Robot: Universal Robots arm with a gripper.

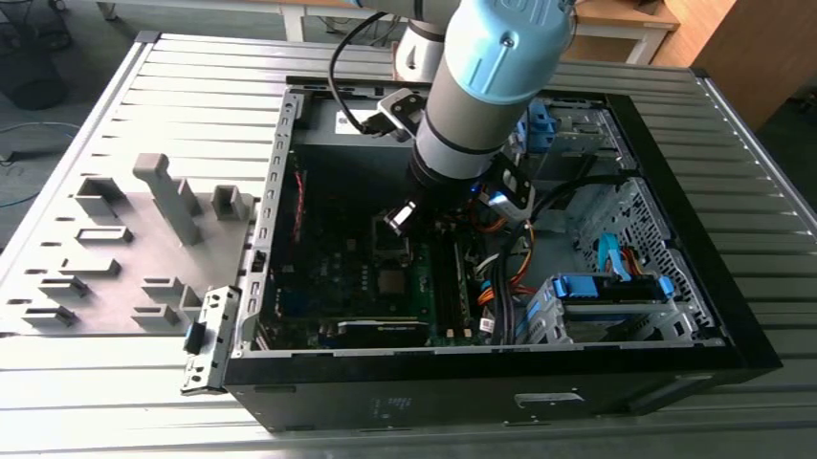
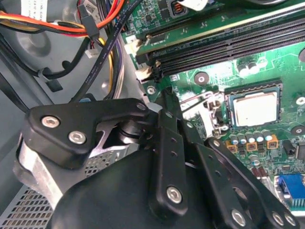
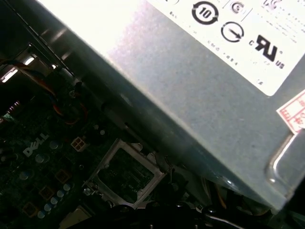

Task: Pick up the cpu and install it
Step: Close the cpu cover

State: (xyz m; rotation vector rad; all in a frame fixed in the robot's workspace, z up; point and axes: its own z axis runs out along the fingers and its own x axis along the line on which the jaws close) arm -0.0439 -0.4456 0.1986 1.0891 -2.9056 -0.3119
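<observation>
My gripper (image 2: 167, 98), fingers (image 2: 166, 119) seemingly pressed together on nothing, hangs just beside the socket (image 2: 252, 86) where the cpu (image 2: 255, 108) lies, so a small sideways slip may scrape the motherboard (image 2: 224, 71).

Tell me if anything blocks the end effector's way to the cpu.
Nothing covers the cpu: its metal top lies bare in the socket. The open metal retention frame stands beside it, on the side toward the end effector.
</observation>
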